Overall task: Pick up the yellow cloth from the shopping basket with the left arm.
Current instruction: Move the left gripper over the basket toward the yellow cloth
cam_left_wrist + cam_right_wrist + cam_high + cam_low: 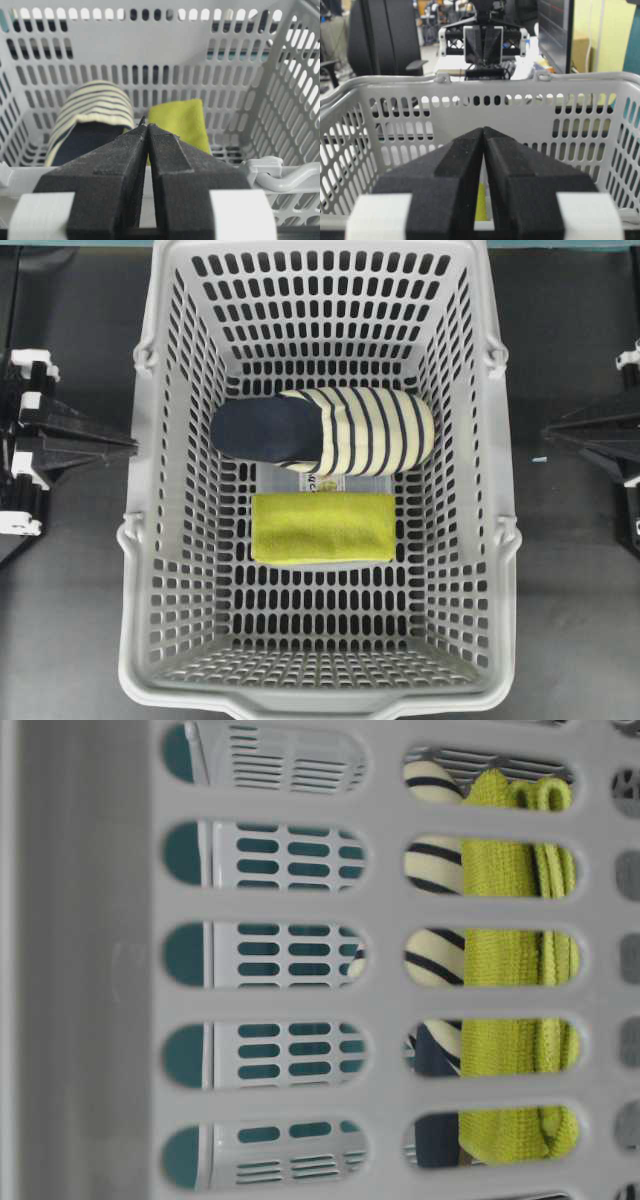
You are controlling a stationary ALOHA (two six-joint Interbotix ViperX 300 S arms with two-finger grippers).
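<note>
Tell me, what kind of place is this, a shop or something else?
Probably a robotics lab or office, not a shop. The shopping basket sits on a dark table between two robot arms, and the right wrist view shows an office chair and a monitor behind it.
</note>
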